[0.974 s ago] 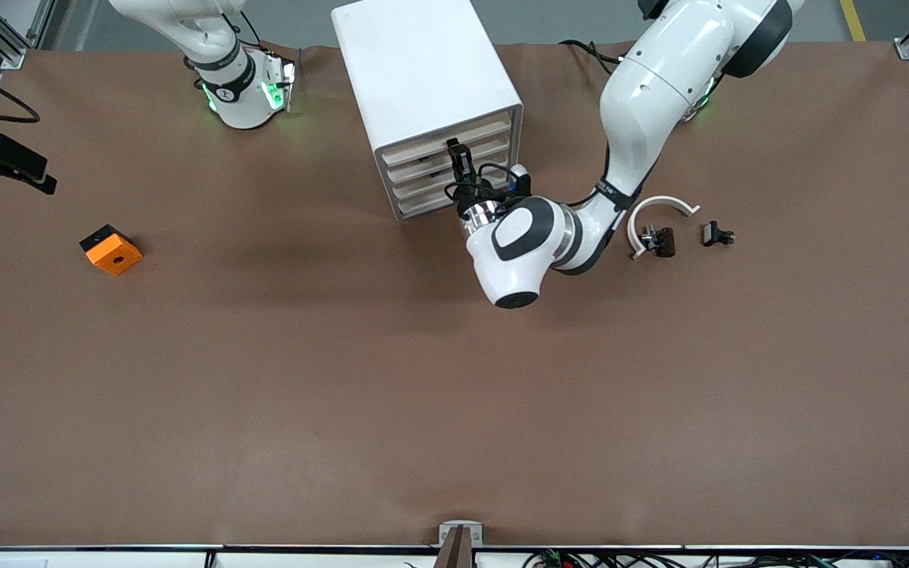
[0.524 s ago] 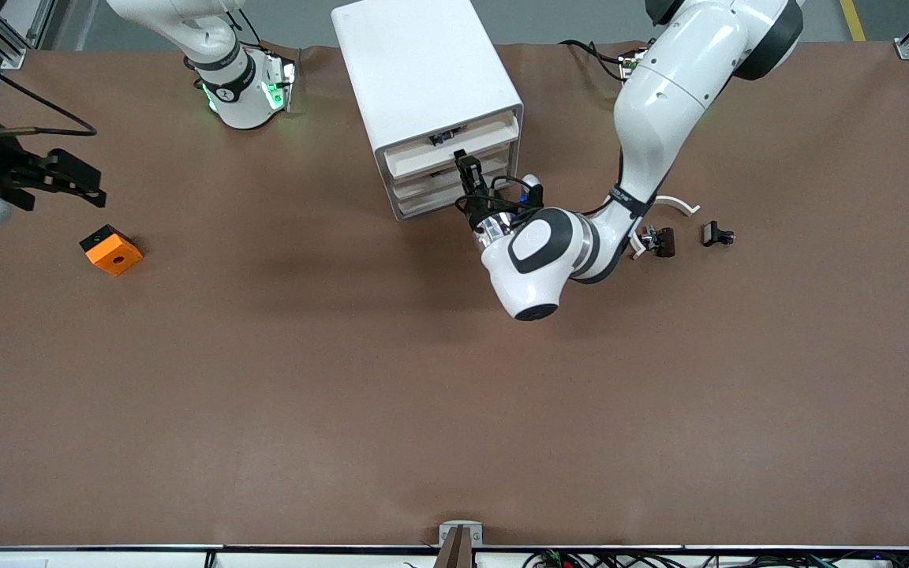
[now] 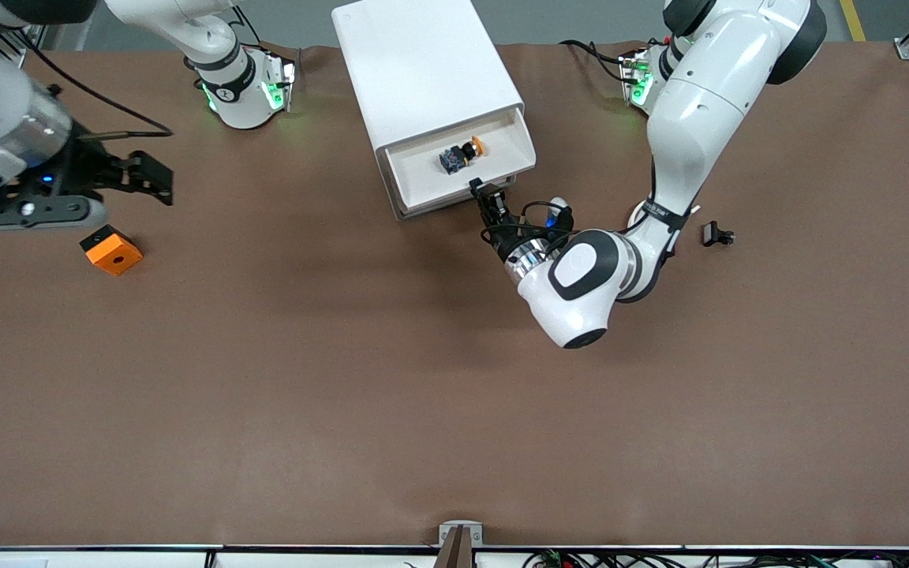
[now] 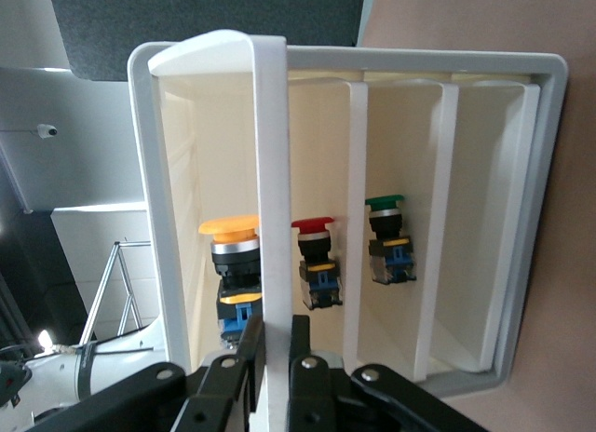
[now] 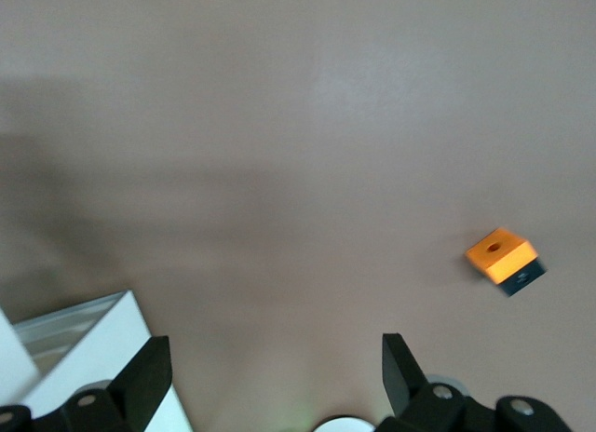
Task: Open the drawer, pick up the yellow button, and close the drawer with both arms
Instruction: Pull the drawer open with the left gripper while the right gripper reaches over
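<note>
The white drawer cabinet (image 3: 423, 71) stands at the robots' side of the table. Its top drawer (image 3: 423, 185) is pulled out. The button (image 3: 463, 155), with its orange-yellow cap, lies on its side in the drawer. My left gripper (image 3: 476, 188) is shut on the drawer's front lip. In the left wrist view the black fingers (image 4: 250, 334) clamp the white lip (image 4: 272, 218), and the button (image 4: 231, 250) shows just past it. My right gripper (image 3: 156, 178) is open and empty, in the air over the right arm's end of the table; its jaws (image 5: 272, 362) stand wide apart.
An orange square block (image 3: 110, 249) (image 5: 503, 260) lies below the right gripper. A black clip (image 3: 717, 234) lies toward the left arm's end of the table. Red-capped (image 4: 314, 255) and green-capped (image 4: 386, 236) buttons sit in lower compartments. The cabinet's corner (image 5: 84, 348) shows in the right wrist view.
The left gripper has drawn the top drawer out toward the front camera, uncovering the button. The right gripper has moved in from the table's end toward the cabinet.
</note>
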